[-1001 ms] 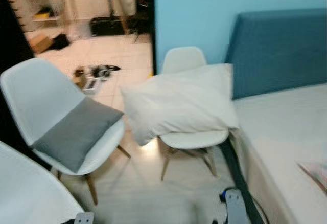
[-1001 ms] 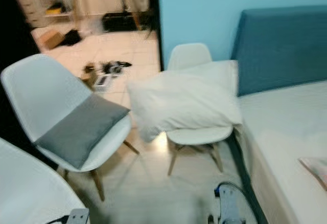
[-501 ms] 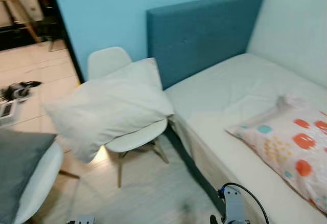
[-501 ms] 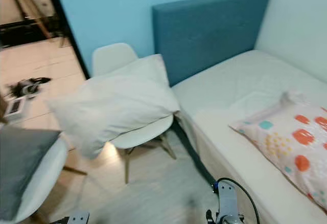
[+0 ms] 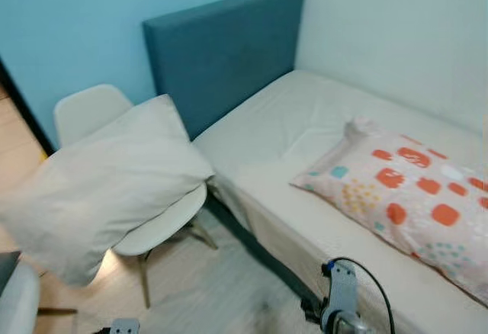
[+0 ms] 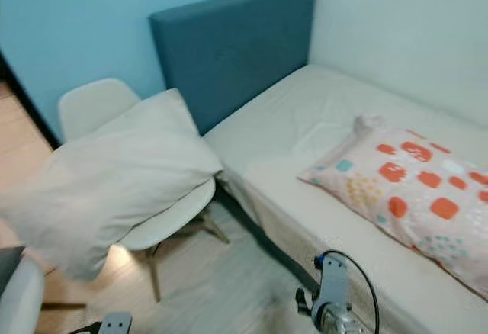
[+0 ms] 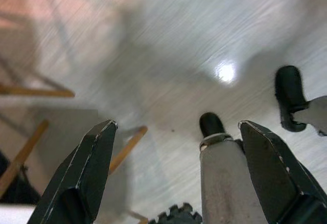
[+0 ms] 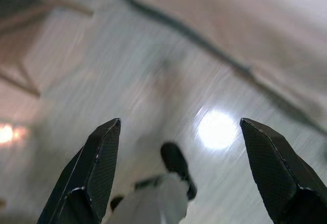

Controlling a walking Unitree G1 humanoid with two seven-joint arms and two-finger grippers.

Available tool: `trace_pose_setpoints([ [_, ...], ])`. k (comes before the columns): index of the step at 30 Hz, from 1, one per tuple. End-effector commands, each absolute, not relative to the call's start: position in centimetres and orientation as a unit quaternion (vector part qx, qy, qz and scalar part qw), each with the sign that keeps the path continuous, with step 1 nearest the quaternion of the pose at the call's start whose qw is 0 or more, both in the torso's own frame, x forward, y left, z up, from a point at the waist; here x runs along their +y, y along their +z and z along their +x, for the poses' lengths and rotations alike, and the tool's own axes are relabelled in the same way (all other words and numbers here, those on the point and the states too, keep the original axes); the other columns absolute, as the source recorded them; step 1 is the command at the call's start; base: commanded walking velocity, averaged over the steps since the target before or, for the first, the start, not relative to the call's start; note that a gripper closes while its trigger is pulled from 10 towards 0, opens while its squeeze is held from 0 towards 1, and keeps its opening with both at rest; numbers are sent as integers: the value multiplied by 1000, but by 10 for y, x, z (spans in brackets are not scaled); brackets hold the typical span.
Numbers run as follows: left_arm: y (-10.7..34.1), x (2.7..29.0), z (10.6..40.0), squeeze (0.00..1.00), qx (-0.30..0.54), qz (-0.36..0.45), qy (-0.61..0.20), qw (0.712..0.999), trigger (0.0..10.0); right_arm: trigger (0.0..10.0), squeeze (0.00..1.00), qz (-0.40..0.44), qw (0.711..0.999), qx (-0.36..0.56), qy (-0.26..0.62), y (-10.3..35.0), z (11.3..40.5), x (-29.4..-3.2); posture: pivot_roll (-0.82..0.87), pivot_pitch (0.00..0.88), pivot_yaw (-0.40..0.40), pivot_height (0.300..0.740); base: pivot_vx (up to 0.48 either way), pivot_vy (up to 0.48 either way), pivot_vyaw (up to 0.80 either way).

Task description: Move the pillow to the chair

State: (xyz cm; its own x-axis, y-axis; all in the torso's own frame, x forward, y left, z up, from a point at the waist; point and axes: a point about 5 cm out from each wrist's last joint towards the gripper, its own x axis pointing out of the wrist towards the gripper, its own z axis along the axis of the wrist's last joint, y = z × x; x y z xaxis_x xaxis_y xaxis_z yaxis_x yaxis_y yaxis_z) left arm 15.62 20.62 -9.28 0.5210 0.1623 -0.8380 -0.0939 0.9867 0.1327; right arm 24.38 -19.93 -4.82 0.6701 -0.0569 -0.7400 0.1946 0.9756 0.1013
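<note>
a patterned pillow (image 5: 408, 204) lies on the bed (image 5: 305, 128), near its floor-side edge. a white chair (image 5: 99, 120) stands just beside the bed by the blue headboard (image 5: 221, 56), already carrying a big white pillow (image 5: 103, 185) that overhangs the seat. both arms hang low over the floor (image 6: 221, 288); left hand (image 7: 176, 173) and right hand (image 8: 179, 170) spread wide, holding nothing.

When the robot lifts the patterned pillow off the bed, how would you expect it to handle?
The patterned pillow looks soft and plump, so it would probably sag around a pinch grip rather than stay flat. It seems light for its bulk. One end is bunched, which may offer an easier fabric hold. It lies flat on the bed, unlikely to roll.
</note>
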Motion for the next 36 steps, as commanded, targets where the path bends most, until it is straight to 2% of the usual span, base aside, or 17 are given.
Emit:
trace_pose_setpoints([
  [1,-96,209,148,0,494,32,77,865,10000,10000,0,106,909,396,-70,-49,243,-194,-54,35,41,740,0,0,-731],
  [18,-95,206,151,0,482,8,77,873,10000,10000,0,175,919,350,-57,-38,258,-185,-56,33,37,740,0,0,-731],
  [22,-94,204,154,0,478,14,68,876,10000,10000,0,189,924,327,-54,-31,268,-183,-61,32,38,740,333,0,-736],
  [31,-94,204,154,0,478,18,65,876,10000,10000,0,199,926,315,-57,-27,272,-184,-59,34,37,740,386,0,0],
  [36,-95,204,152,0,481,21,63,874,10000,10000,0,199,929,308,-48,-24,276,-183,-55,32,35,740,396,0,-763],
])
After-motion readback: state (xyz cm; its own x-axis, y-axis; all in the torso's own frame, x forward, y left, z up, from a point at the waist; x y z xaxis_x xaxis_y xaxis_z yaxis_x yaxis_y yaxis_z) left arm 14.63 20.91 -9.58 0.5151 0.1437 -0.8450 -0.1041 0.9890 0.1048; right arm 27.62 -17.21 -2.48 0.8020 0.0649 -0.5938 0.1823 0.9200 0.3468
